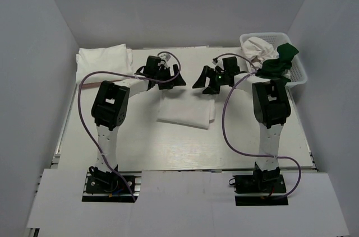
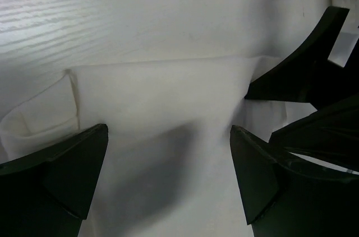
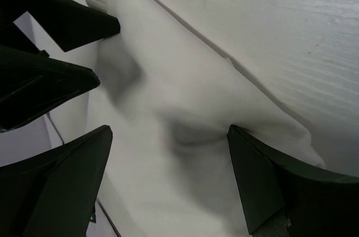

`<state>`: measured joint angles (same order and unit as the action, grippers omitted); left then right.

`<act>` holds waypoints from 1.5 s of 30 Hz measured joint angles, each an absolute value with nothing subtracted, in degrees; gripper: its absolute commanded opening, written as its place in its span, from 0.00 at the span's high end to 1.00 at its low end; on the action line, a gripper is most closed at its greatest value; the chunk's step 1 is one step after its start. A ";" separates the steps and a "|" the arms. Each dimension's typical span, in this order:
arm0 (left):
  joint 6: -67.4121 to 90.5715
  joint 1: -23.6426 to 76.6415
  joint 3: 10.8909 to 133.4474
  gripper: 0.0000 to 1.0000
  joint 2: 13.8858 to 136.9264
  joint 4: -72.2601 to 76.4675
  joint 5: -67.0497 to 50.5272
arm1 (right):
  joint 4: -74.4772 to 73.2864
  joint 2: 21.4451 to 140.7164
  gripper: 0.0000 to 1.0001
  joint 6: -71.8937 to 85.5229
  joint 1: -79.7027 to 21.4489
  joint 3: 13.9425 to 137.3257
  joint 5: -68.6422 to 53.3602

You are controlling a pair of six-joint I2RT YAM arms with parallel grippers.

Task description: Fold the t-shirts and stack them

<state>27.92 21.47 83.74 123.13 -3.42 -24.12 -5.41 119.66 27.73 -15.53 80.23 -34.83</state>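
Observation:
A folded white t-shirt (image 1: 185, 112) lies flat in the middle of the table. My left gripper (image 1: 171, 78) is open over its far left edge. In the left wrist view the shirt (image 2: 162, 108) fills the space between the spread fingers (image 2: 67, 170). My right gripper (image 1: 205, 83) is open over the shirt's far right corner. In the right wrist view the cloth (image 3: 185, 102) lies between and under the fingers (image 3: 269, 186), slightly puckered. Neither gripper holds anything. More white cloth (image 1: 259, 48) and a dark green t-shirt (image 1: 279, 64) sit in the basket.
A stack of folded white shirts (image 1: 104, 57) lies at the back left. The white lattice basket (image 1: 298, 71) stands at the back right. The two grippers are close together; each shows in the other's wrist view, left (image 3: 56, 21) and right (image 2: 305, 71). Grey walls surround the table.

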 measured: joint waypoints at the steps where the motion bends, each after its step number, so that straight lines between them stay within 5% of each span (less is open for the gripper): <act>1: 28.32 21.26 84.07 0.00 123.35 -3.05 -24.64 | -4.40 120.84 0.10 28.56 -15.07 80.14 -35.75; 14: 29.08 20.71 81.10 0.02 121.60 -1.30 -23.24 | 1.17 121.40 0.10 29.08 -12.86 78.46 -42.17; 28: 22.74 20.93 72.12 0.00 101.62 -15.38 -12.78 | -5.23 89.36 0.10 19.86 -13.13 68.82 -39.92; 40: 19.07 23.20 73.49 0.00 110.02 -24.29 -9.52 | -13.69 82.65 0.10 15.90 -13.13 61.98 -31.35; 44: 18.76 25.69 76.53 0.20 112.77 -25.61 -8.60 | -13.21 81.38 0.10 15.53 -13.13 60.97 -30.79; 45: 18.70 26.17 77.45 0.40 113.47 -25.74 -8.14 | -13.28 81.49 0.10 15.51 -13.13 60.84 -30.76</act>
